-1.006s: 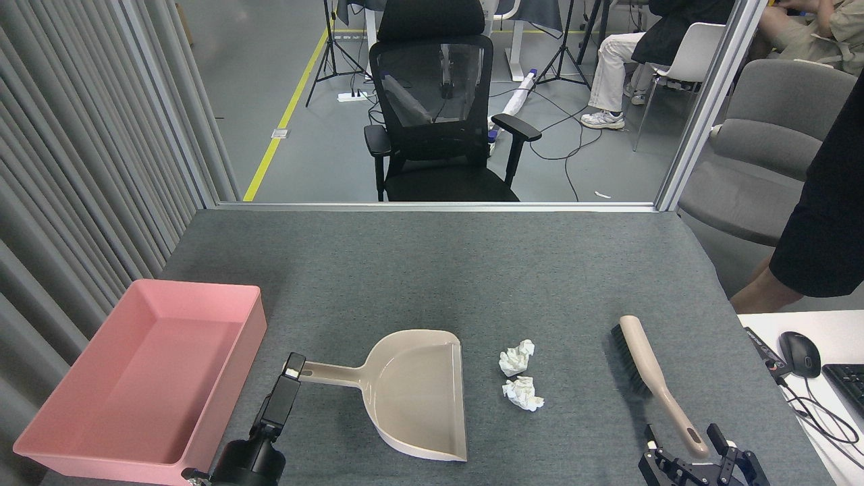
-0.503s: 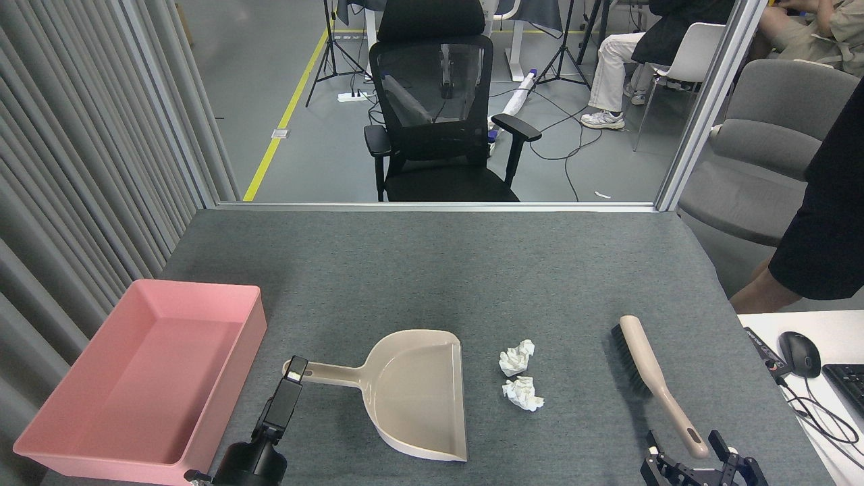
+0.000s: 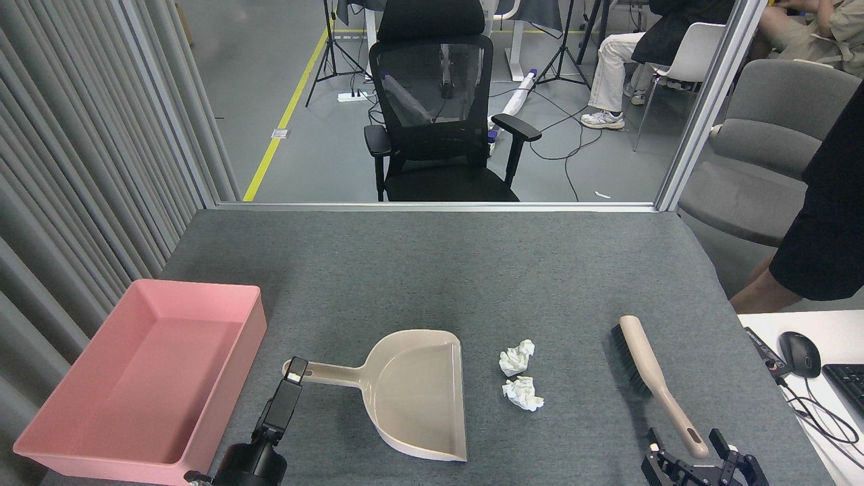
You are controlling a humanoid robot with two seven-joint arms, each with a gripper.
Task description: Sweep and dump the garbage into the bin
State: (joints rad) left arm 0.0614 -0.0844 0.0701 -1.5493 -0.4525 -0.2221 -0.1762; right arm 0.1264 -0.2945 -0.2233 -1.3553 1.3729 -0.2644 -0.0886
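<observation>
Garbage, two crumpled white wads (image 3: 520, 376), lay on the grey surface (image 3: 432, 270) between dustpan and brush; no writing was legible anywhere. At far left sat the pink bin (image 3: 54, 432). The left gripper (image 3: 294, 375) was at the tip of the dustpan (image 3: 412, 395) handle (grip state unreadable end-on). The right gripper (image 3: 692, 457) stood spread open around the end of the brush (image 3: 651, 374) handle. Nothing had visibly shifted since half a second before.

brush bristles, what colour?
Black. The brush has black bristles under a beige back and handle, seen best in the head view, the only one.
</observation>
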